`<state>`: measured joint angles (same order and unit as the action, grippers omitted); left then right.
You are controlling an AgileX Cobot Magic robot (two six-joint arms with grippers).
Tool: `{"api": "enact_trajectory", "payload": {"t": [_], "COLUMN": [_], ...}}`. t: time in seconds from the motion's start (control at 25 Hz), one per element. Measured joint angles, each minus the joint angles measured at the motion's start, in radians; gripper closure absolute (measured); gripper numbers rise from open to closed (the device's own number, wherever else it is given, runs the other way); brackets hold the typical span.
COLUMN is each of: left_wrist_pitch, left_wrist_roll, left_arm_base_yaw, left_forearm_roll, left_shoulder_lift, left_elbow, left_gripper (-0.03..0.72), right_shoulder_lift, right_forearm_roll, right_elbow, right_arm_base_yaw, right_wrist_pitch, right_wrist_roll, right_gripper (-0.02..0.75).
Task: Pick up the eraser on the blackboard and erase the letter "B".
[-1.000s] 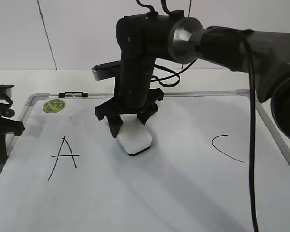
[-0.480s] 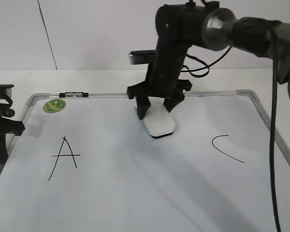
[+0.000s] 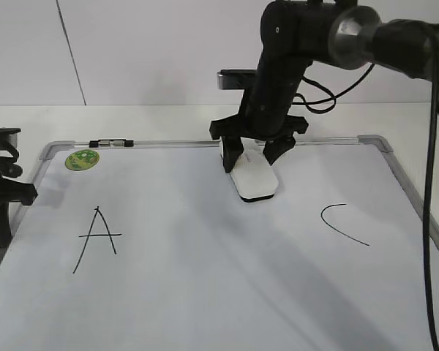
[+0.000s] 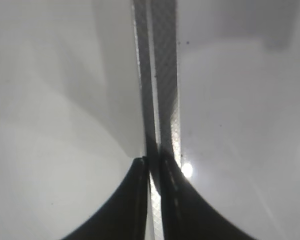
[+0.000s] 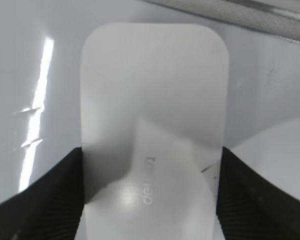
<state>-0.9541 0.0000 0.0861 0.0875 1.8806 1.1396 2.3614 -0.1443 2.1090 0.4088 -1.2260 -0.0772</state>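
The white eraser (image 3: 254, 184) lies flat on the blackboard (image 3: 205, 300), near its far edge and right of the middle. My right gripper (image 3: 250, 157) reaches down from above, its two fingers pressed on the eraser's sides. In the right wrist view the eraser (image 5: 152, 90) fills the space between the jaws (image 5: 150, 195) and shows small grey print. No letter "B" is visible; the board between the "A" (image 3: 96, 238) and the "C" (image 3: 342, 223) is blank. My left gripper (image 3: 0, 197) rests at the board's left edge, its jaws (image 4: 152, 167) together.
A round green sticker (image 3: 82, 159) sits in the board's far left corner. The grey metal frame (image 3: 373, 140) runs round the board, and the left wrist view (image 4: 162, 75) shows it close up. The right arm and its cable hang over the board's right side.
My right gripper has slid the eraser across the board, from the middle towards the right and the far edge. The left arm has not moved.
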Motion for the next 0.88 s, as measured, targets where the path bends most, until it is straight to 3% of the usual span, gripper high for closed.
{"api": "enact_trajectory", "payload": {"t": [0.32,0.64,0.88], "left_wrist_pitch": [0.000,-0.001,-0.001], "left_wrist_roll": [0.000,0.000,0.000], "left_arm_base_yaw": [0.000,0.000,0.000], "left_forearm_roll": [0.000,0.000,0.000], "left_shoulder_lift": [0.000,0.000,0.000], "left_elbow": [0.000,0.000,0.000], "left_gripper": [0.652,0.652,0.652], "right_shoulder_lift": [-0.176,-0.465,-0.623], "right_forearm_roll": [0.013,0.066,0.070], "right_elbow": [-0.037,-0.335,-0.592], "right_arm_base_yaw": [0.000,-0.009,-0.074], "right_wrist_pitch": [-0.004,-0.006,-0.008], "right_wrist_roll": [0.000,-0.001,-0.004], "right_gripper": [0.186,0.186,0.186]}}
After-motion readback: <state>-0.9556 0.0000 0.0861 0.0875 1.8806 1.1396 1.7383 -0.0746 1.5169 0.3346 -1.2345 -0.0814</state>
